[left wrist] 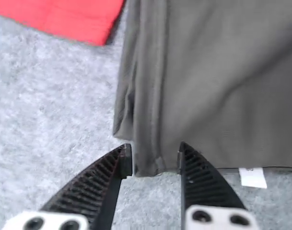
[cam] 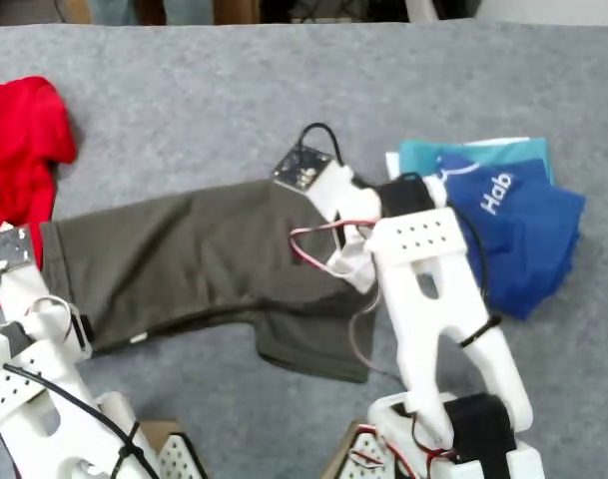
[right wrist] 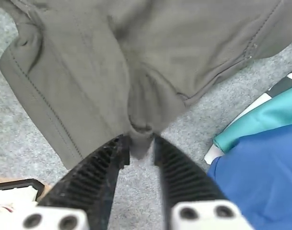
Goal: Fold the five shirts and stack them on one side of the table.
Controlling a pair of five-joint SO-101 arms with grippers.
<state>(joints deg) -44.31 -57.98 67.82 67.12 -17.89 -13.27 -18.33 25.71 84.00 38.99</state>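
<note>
Spread across the middle of the grey felt surface (cam: pixel 214 90) in the high view: a crumpled olive-green short-sleeved shirt (cam: pixel 184 259). Stretched from near the left edge of the frame to just right of centre, with one sleeve reaching toward the lower centre.

Left gripper (left wrist: pixel 153 158): black ribbed jaws open around a corner of the hem of the olive-green short-sleeved shirt (left wrist: pixel 222 86), with the edge of the cloth between the tips. Just beside the jaws, at the lower right of the left wrist view, a small white label (left wrist: pixel 253 177) on the hem.

Right gripper (right wrist: pixel 138 143): jaws grasping a pinch of the same olive-green short-sleeved shirt (right wrist: pixel 112 57), the cloth drawn into a narrow pleat above the tips.

At the upper left of the high view, a bunched bright red shirt (cam: pixel 19 150), just beside the olive cloth's left end. Seen again as a flat red patch (left wrist: pixel 64 17) at the upper left of the left wrist view.

Right of centre in the high view, a stack of folded shirts:
- a royal-blue folded shirt with white print (cam: pixel 523 230) on top
- a teal folded shirt (cam: pixel 473 155) under it
- a white folded edge (cam: pixel 391 162) lowest

Same blue (right wrist: pixel 261 182) and teal (right wrist: pixel 265 120) at the right of the right wrist view, near the olive sleeve but apart from it.

White left arm (cam: pixel 34 389) at the lower left of the high view. White right arm (cam: pixel 438 299) at the lower right of centre, overlapping the stack's left side.
</note>
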